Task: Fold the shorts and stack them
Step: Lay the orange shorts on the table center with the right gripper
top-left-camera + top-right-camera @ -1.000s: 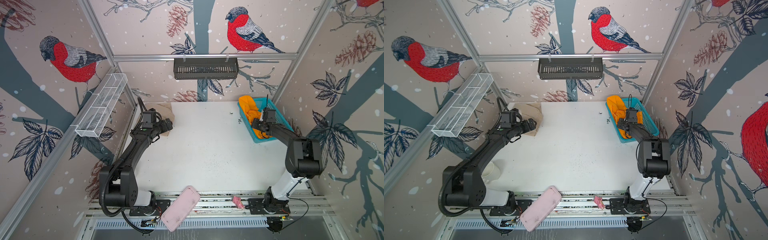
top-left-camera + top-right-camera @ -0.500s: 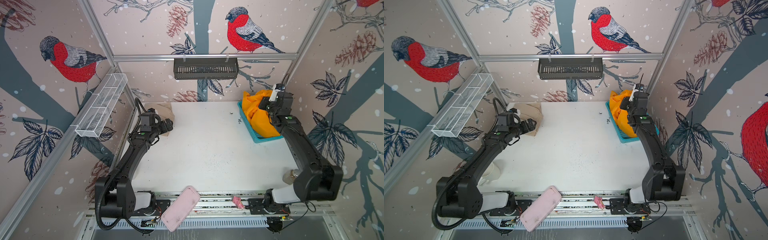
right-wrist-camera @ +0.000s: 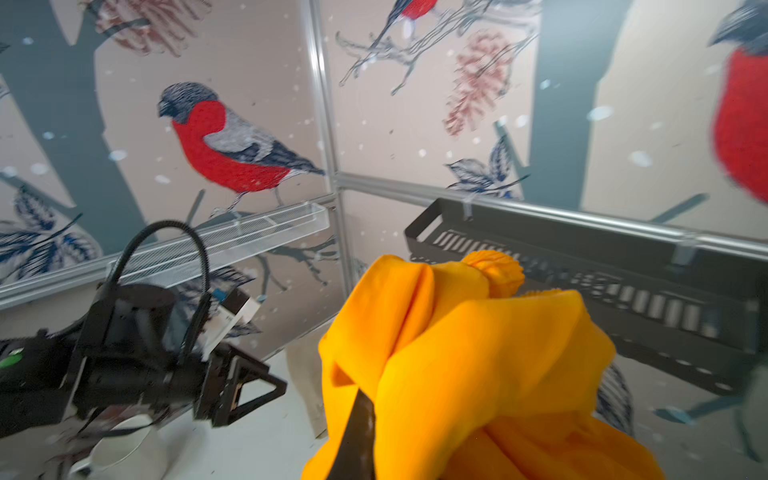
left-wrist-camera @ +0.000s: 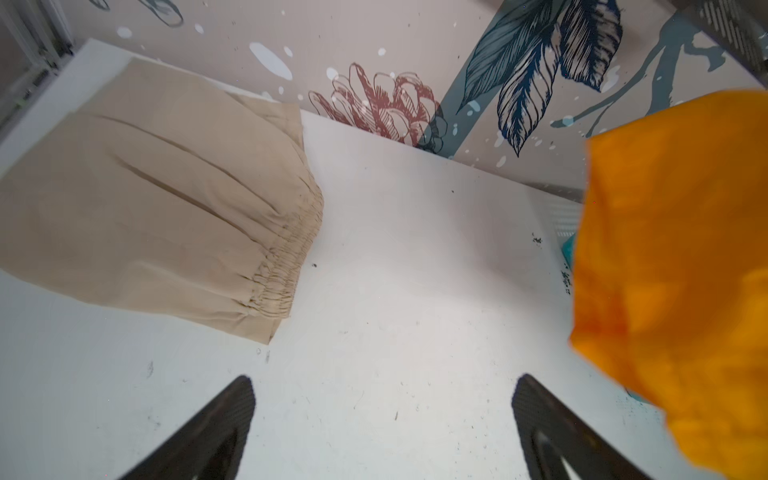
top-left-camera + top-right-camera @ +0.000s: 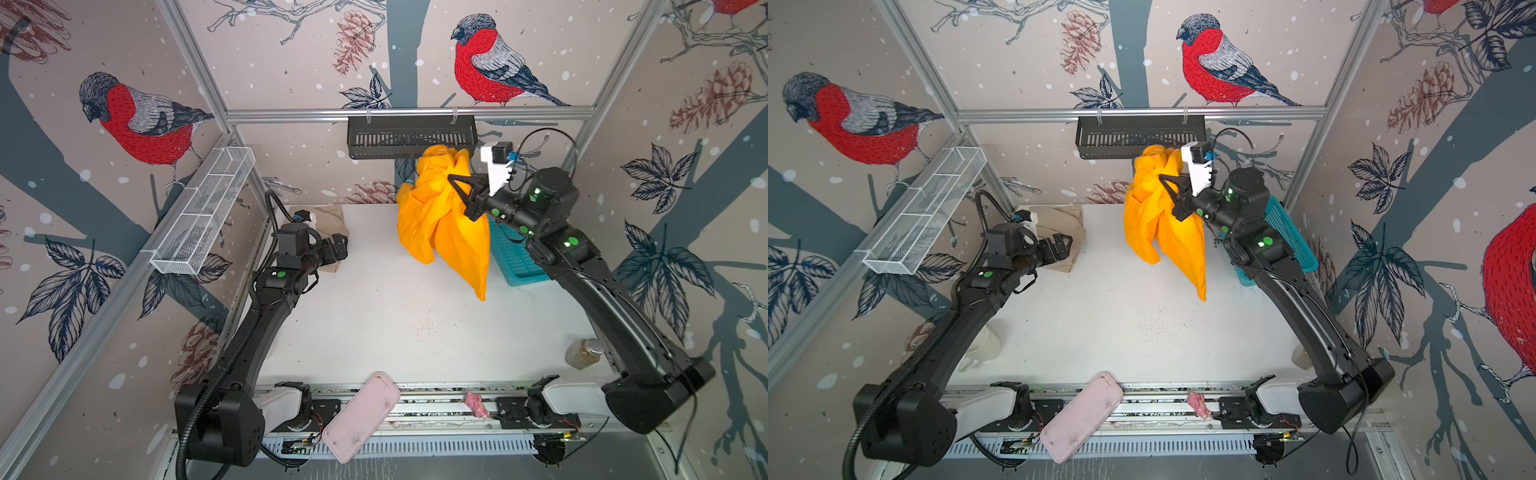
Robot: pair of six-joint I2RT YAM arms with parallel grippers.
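Currently the right gripper [image 5: 455,185] is clamped on a bunched upper part of the orange shorts [image 5: 440,237], raised above the far right part of the table [image 5: 374,332], just beside the basket [image 5: 517,262]. Long axis of the orange shorts: vertical, hanging down from the jaws, with the lowest tip toward the table centre; contact with the table cannot be confirmed. The cloth thus lies below the right gripper and to its left, on the side facing the left arm. The left gripper [image 5: 340,248] stands with jaws wide apart and empty at the far left corner, just beside the beige shorts [image 5: 328,216], which lie flat there, apparently folded. The right arm is the nearer; the left gripper is well apart from the hanging cloth and would likely have to cross the table to take a free edge. Count: two shorts, one basket, two grippers.
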